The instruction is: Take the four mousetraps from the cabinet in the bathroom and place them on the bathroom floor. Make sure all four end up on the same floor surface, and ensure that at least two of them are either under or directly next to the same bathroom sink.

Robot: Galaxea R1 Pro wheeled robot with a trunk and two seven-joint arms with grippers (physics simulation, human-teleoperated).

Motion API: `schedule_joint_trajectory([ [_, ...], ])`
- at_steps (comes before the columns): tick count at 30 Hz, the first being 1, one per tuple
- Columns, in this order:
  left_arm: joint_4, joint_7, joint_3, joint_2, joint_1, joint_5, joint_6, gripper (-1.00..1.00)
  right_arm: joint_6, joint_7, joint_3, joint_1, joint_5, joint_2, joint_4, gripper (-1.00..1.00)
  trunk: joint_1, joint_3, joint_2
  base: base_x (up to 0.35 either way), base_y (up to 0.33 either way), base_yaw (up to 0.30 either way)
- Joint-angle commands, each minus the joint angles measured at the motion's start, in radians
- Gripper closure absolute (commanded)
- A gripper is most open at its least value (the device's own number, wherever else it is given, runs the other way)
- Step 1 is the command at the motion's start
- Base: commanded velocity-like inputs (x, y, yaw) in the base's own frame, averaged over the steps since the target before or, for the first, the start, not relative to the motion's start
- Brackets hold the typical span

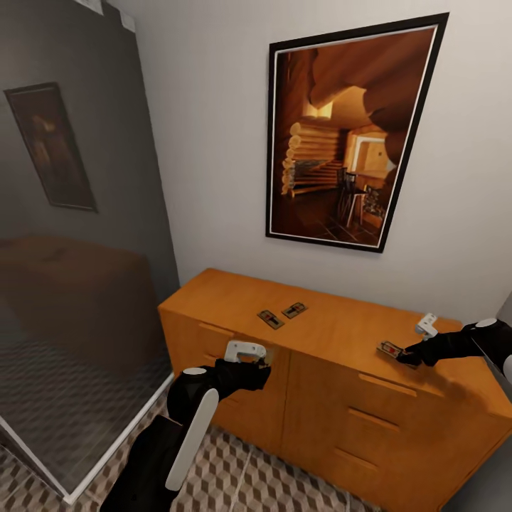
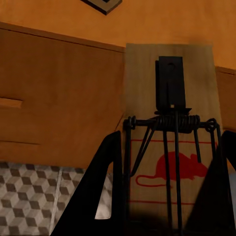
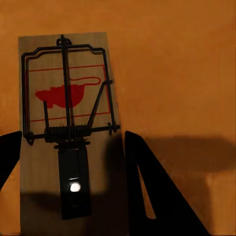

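The orange-brown cabinet (image 1: 341, 334) stands against the wall. Two mousetraps (image 1: 271, 318) (image 1: 294, 310) lie side by side in the middle of its top. Another mousetrap (image 1: 391, 350) (image 3: 64, 93) is near the right end, held in my right gripper (image 1: 409, 358) (image 3: 73, 140) with a finger on either side of it. My left gripper (image 1: 263, 370) (image 2: 172, 145) hangs in front of the cabinet's drawer fronts, shut on a mousetrap (image 2: 169, 73) that lies flat between its fingers (image 2: 105, 191). Below is the cube-patterned bathroom floor (image 1: 284, 483) (image 2: 29, 196).
A tall glass panel (image 1: 71, 284) with a white base rail (image 1: 121, 455) closes off the left side beside the cabinet. A large framed picture (image 1: 348, 135) hangs on the wall above. The cabinet's right end meets a grey surface (image 1: 491, 483).
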Motion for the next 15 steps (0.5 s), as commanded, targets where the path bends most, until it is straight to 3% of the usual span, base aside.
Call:
schedule_joint_trajectory([
  [1, -0.001, 0.010, -0.001, 0.000, -0.001, 0.009, 0.004, 1.00, 0.010, 0.007, -0.009, -0.001, 0.004, 0.000, -0.001, 1.00, 0.000, -0.001, -0.001, -0.223, 0.218, 0.000],
  [15, 0.012, 0.010, 0.003, 0.000, -0.001, 0.009, 0.004, 1.00, 0.010, 0.007, -0.009, -0.001, 0.004, 0.000, -0.001, 1.00, 0.000, -0.001, -0.001, -0.226, 0.216, 0.000],
])
